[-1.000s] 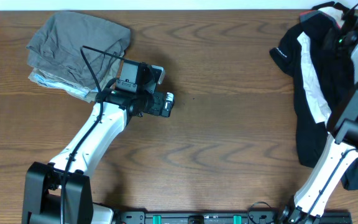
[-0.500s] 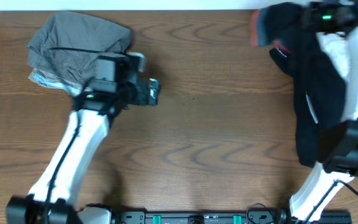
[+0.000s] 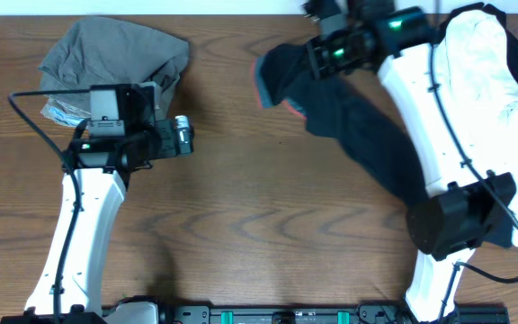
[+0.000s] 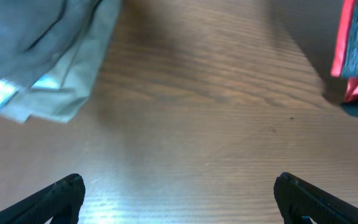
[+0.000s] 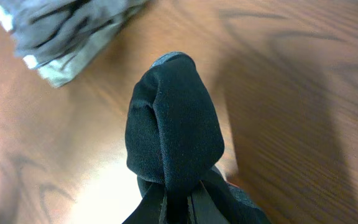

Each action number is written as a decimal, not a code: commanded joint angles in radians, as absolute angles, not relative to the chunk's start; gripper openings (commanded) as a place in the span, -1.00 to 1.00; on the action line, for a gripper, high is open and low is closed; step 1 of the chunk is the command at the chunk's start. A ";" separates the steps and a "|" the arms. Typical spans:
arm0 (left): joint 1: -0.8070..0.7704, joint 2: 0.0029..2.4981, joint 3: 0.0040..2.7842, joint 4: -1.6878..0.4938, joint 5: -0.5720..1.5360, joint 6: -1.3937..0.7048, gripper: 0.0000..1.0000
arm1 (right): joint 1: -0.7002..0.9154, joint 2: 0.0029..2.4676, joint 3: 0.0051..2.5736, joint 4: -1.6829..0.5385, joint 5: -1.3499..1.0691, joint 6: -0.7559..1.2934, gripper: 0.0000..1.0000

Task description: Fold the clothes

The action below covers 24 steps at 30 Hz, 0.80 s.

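Spanning the wood-grain counter (image 3: 268, 207) right of one folded grey pile (image 3: 115, 54), one pair of soft black leggings (image 3: 358, 126) hangs pinched in the right hand (image 3: 317, 49). Left wrist view: left hand (image 4: 182, 196) spread wide, empty. Right wrist view: matte fabric bunched in one rounded fold.

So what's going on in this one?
The right gripper is shut on the black leggings, whose waistband end reaches the far middle of the table, the rest trailing back toward the black-and-white top on the right. The left gripper is open and empty, beside the folded grey pile. The leggings are not yet folded.
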State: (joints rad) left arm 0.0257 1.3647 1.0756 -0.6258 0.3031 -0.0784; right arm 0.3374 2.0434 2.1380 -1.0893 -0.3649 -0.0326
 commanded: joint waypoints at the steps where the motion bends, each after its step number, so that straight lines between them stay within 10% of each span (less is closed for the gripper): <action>1: 0.069 1.365 1.090 -0.653 0.295 -0.093 0.96 | 0.395 2.060 2.145 -1.074 -0.366 -0.042 -0.85; 13: 0.131 1.365 1.090 -0.755 0.305 -0.088 0.96 | 0.504 2.209 2.145 -0.945 -0.376 0.048 -0.84; 19: 0.128 1.365 1.088 -0.754 0.319 -0.088 0.96 | 0.505 2.239 2.145 -0.931 -0.370 0.017 0.42; 24: 0.121 1.383 1.076 -0.728 0.426 -0.083 0.96 | 0.460 2.208 2.147 -0.902 -0.371 0.023 0.54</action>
State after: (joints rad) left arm 0.1268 1.3663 1.0756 -0.7387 0.3534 -0.0822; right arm 0.4927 2.2463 2.1365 -0.9062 -0.3672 0.0200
